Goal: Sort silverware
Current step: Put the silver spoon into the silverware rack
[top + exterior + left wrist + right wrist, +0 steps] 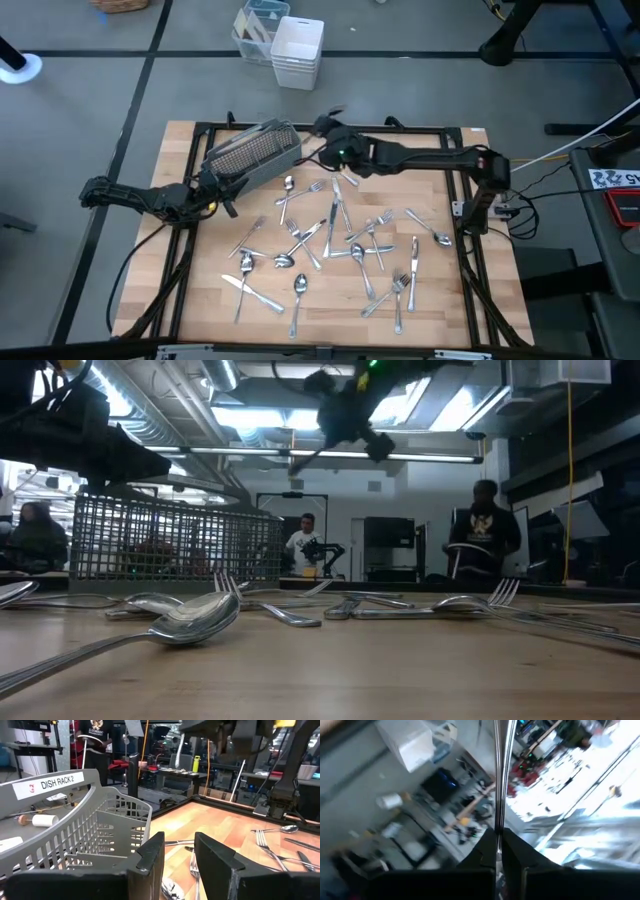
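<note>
Many pieces of silverware, forks, spoons and knives, lie scattered flat on the wooden table. A grey mesh caddy stands at the far left. My left gripper is at the caddy's near end. In the left wrist view its fingers stand apart, with bare table and a fork showing in the gap. My right gripper hangs high above the table beside the caddy's right end and is shut on one slim piece of silverware. Which kind of piece it is cannot be told. My left gripper has one finger right beside the caddy's near corner; I cannot tell whether it touches. My right gripper pinches one end of the slim shiny piece between its two fingers. The piece sticks out at the fingertips, across the fingers. It is lifted clear of the table.
A black frame rail borders the table. White stacked bins stand on the floor beyond the far edge. In the low view, spoons and forks lie close in front, and people stand in the room behind.
</note>
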